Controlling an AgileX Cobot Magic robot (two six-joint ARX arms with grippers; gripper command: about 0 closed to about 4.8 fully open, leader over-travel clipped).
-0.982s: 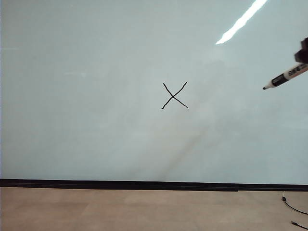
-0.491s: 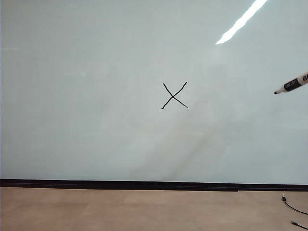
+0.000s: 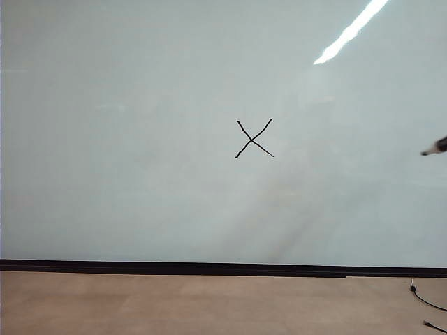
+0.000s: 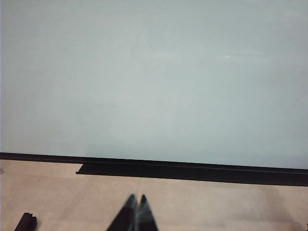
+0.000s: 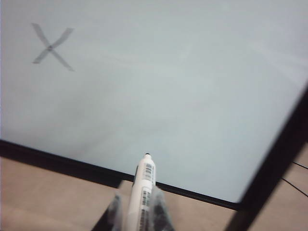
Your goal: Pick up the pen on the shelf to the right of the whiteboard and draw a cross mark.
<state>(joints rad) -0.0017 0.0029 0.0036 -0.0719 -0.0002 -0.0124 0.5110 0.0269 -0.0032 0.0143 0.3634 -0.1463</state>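
The pen (image 3: 436, 147) shows in the exterior view only as its dark tip and a sliver of barrel at the far right edge, level with the lower part of the drawing and well apart from it. The whiteboard (image 3: 140, 139) fills most of this view, pale and glossy, with a thin black strip along its lower edge and tan floor (image 3: 174, 303) below. The cross mark (image 3: 253, 138) sits near the board's middle, two thin wavy black lines. A bright streak of reflected light (image 3: 349, 31) lies at the upper right. Neither arm is visible here.

In the left wrist view, the left gripper (image 4: 135, 199) hangs over the floor in front of the board, its jaws pressed together and holding nothing.

In the right wrist view, the right gripper (image 5: 138, 211) has its jaws narrowed around the pen (image 5: 143, 185), clamping the white lettered barrel at its lower part. The black tip points toward the board without touching it. The cross mark (image 5: 51, 45) appears blurred and far off to one side.

The pen looks light, stiff and smooth, so it could slip or swivel in a loose pinch. The mid-barrel seems the best place to hold it, clear of the inked tip. With the mark drawn, the task appears essentially complete.
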